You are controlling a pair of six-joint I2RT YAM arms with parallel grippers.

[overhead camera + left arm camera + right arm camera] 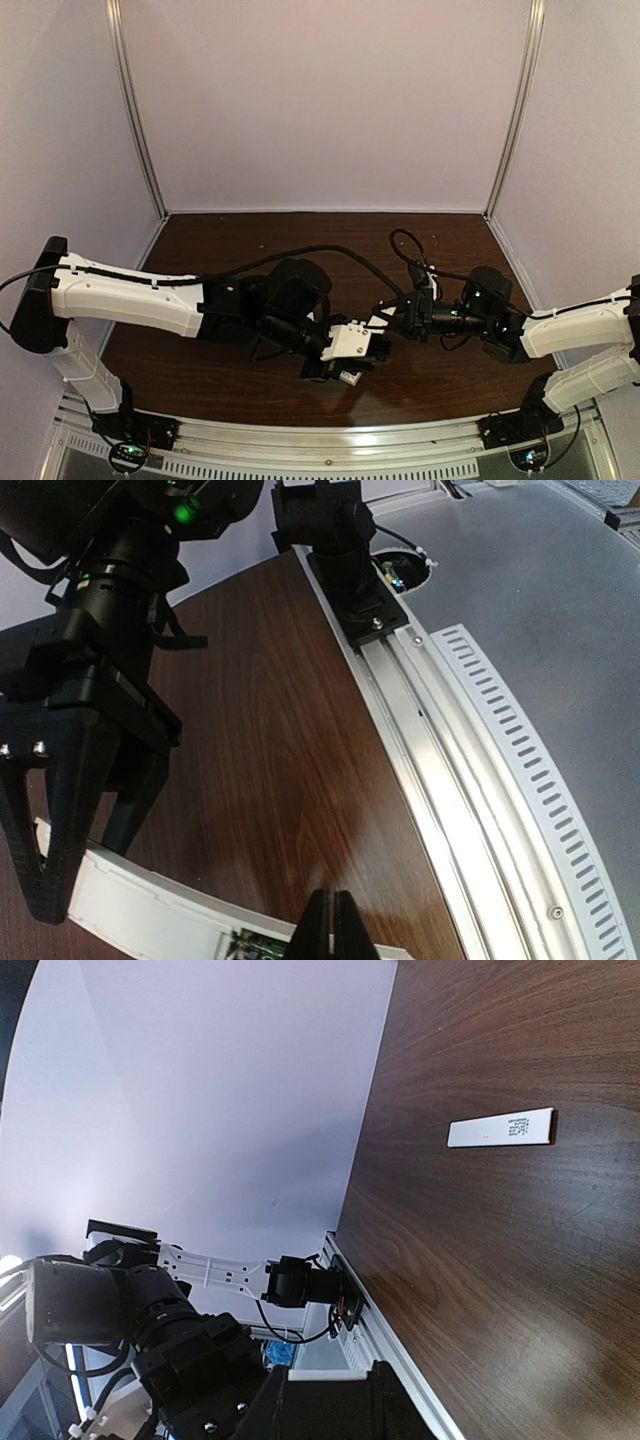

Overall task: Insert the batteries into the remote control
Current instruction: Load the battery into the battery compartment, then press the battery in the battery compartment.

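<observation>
The white remote control [150, 905] hangs above the table between the two grippers, and a green circuit patch shows near its lower end. From above it is a white block [350, 343]. My right gripper [387, 333] is shut on one end of it. Its black fingers [45, 860] straddle the bar, and the bar's white edge [370, 1374] sits between them. My left gripper [331, 920] is shut, with its fingertips pressed together right over the remote's other end, and it also shows from above [335, 368]. No batteries are in view.
The thin white cover strip [500, 1128] lies flat on the brown wooden table [230, 250]. A metal rail [440, 770] with the arm bases runs along the near edge. White walls close in the back and sides.
</observation>
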